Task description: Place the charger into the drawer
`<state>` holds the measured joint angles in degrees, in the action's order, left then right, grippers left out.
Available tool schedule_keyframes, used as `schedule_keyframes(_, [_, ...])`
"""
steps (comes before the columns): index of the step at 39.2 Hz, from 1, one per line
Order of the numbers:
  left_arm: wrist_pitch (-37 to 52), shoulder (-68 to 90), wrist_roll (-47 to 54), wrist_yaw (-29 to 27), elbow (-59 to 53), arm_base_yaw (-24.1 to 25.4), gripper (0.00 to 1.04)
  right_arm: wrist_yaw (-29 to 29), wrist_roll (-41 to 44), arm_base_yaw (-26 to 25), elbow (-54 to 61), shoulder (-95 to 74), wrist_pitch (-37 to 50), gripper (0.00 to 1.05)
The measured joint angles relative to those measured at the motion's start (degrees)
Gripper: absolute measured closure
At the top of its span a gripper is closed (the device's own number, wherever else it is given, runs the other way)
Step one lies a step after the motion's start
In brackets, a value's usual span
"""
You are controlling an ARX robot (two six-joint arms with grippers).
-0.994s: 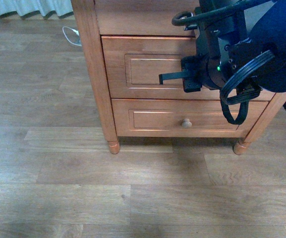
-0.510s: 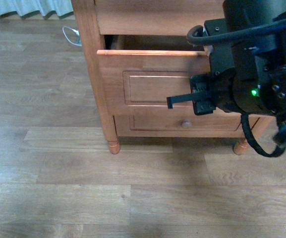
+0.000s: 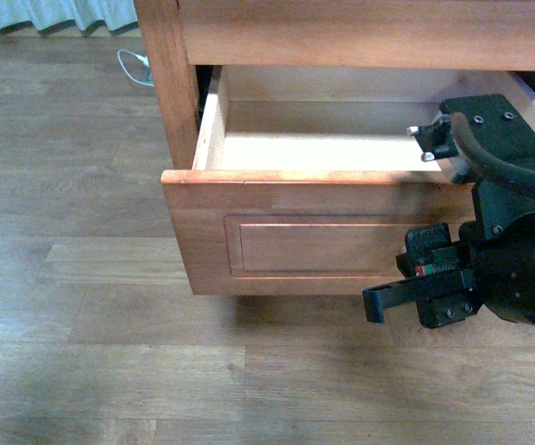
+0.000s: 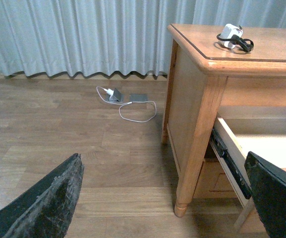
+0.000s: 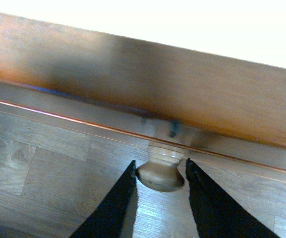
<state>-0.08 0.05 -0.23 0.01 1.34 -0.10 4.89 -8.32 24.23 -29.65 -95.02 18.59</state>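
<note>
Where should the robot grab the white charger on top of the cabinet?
Pinch the charger by its white body, coming straight down from above. It lies on the cabinet top with nothing over it. A black loop sits beside it, so probably close across the sides clear of that. The left gripper is open; the right gripper holds the knob.

Front view looks down on the drawer [image 3: 313, 243]; both wrist views share it.

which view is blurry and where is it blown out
Right wrist view: the drawer front is smeared, its inside blown to white; the knob reads sharper. Front view: drawer floor washed pale. Left wrist view: sharp, evenly lit.
</note>
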Motion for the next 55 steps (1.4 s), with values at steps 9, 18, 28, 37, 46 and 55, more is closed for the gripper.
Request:
schedule_keyframes(9, [0.0,0.0,0.0,0.0,0.0,0.0,0.06,-0.68,-2.23,-0.79,5.25,15.1,-7.37,0.3])
schedule_keyframes(18, [0.0,0.0,0.0,0.0,0.0,0.0,0.06,-8.98,-0.44,-7.74,8.0,39.04,-21.57,0.09])
schedule_keyframes(28, [0.0,0.0,0.0,0.0,0.0,0.0,0.06,-21.46,4.55,-23.08,8.28,57.99,-30.8,0.09])
schedule_keyframes(37, [0.0,0.0,0.0,0.0,0.0,0.0,0.06,-23.71,4.94,-29.81,9.6,62.84,-29.14,0.09])
schedule_keyframes(46, [0.0,0.0,0.0,0.0,0.0,0.0,0.06,-5.4,7.28,-24.7,20.9,68.91,-2.86,0.37])
schedule_keyframes(55, [0.0,0.0,0.0,0.0,0.0,0.0,0.06,-4.9,7.93,-24.37,24.5,73.31,-2.47,0.78])
